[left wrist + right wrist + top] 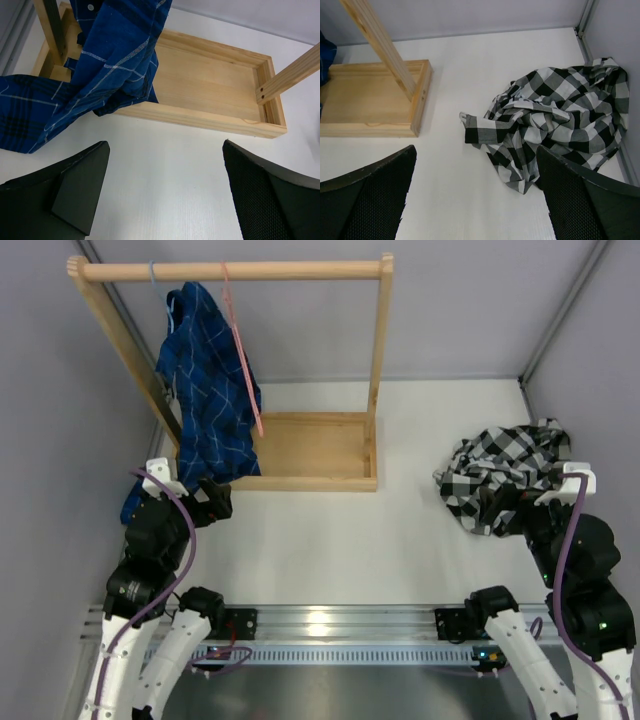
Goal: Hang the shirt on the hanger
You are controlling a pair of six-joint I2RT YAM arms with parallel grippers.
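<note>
The black-and-white check shirt [500,475] lies crumpled on the table at the right, near the wall; it also shows in the right wrist view [555,125]. The pink wire hanger [240,345] hangs from the wooden rail next to a blue plaid shirt. My right gripper [476,192] is open and empty, high above the table, its fingers over the front part of the check shirt in the top external view. My left gripper [165,192] is open and empty above bare table, in front of the rack's base.
A wooden rack [230,270] with a tray base [320,445] stands at the back left. A blue plaid shirt [205,390] hangs on it and drapes over the base onto the table [60,95]. Walls close in on the left and right.
</note>
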